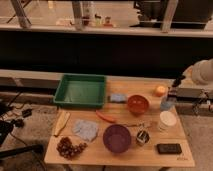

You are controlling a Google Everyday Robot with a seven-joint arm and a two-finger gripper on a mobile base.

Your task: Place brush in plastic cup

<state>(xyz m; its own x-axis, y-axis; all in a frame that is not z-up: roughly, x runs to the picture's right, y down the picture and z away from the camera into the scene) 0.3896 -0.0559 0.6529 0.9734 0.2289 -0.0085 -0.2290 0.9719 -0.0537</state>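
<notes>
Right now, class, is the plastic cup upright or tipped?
Upright: plastic cup stands on its base; gripper hangs well above it, off to its right.

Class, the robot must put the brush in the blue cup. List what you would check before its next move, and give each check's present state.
1. The cup stands upright on the table: ok.
2. The tool is near the cup: not yet, it is well above it and off to its right, at the table's right edge.
3. The brush, the dark slim shape at the tool, is firmly held: cannot tell.
4. The cup's mouth is free: cannot tell.
5. The orange bowl, left of the cup, stands apart from it: ok.
6. The white tub, in front of the cup, is not touching it: cannot tell.
</notes>
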